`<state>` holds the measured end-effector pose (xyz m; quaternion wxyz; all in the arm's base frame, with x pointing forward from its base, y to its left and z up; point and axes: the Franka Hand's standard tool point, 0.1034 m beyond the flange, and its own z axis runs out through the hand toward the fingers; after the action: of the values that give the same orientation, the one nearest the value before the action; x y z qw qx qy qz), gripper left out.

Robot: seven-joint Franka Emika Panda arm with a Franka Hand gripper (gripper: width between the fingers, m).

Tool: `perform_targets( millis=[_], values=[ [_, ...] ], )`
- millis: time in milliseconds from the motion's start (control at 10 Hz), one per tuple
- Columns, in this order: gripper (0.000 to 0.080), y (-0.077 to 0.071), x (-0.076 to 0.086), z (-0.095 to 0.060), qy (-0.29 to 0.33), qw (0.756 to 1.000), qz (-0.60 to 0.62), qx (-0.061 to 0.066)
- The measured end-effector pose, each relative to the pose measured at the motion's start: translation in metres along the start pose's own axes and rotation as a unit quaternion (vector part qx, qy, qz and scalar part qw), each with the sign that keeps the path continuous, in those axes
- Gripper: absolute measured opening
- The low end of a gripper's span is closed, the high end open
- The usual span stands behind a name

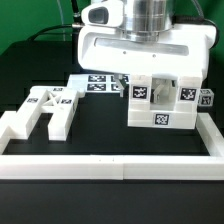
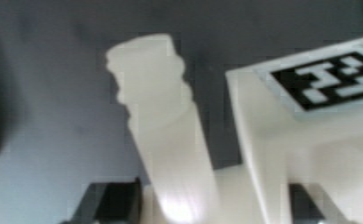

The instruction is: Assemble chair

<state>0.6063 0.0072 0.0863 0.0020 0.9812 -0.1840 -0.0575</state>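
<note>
While a rough white plastic bar [image 2: 169, 130] is flanked by fingers [image 2: 110, 200] whose grip cannot be told, its fitting onto the tagged white chair block [image 1: 158, 100] is judged underway; careful alignment is needed next.

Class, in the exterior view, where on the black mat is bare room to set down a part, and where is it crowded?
Free: the black mat between the H-shaped piece and the stacked blocks, up to the front border wall. Crowded: the exterior view's right, under the gripper, and behind by the flat panel.
</note>
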Motion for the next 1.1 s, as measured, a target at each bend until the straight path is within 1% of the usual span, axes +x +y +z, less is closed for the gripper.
perform_targets(
  millis=[100, 200, 300, 500, 600, 700, 800, 900, 1100],
  values=[
    [0.0328, 0.003, -0.001, 0.001, -0.035, 0.999, 0.002, -0.008],
    [0.0328, 0.001, 0.002, 0.002, -0.06, 0.998, 0.0, -0.015],
    [0.0328, 0.005, -0.002, 0.002, -0.109, 0.994, -0.01, -0.026],
    [0.0328, 0.013, 0.001, -0.001, -0.196, 0.979, -0.021, -0.044],
    [0.0328, 0.017, 0.003, 0.002, -0.223, 0.973, -0.018, -0.052],
    [0.0328, 0.022, 0.0, 0.005, -0.253, 0.965, -0.016, -0.06],
    [0.0328, 0.022, 0.003, 0.008, -0.253, 0.965, -0.016, -0.061],
    [0.0328, 0.022, 0.003, 0.007, -0.252, 0.966, -0.016, -0.061],
    [0.0328, 0.018, 0.002, 0.005, -0.268, 0.961, -0.034, -0.061]
  ],
)
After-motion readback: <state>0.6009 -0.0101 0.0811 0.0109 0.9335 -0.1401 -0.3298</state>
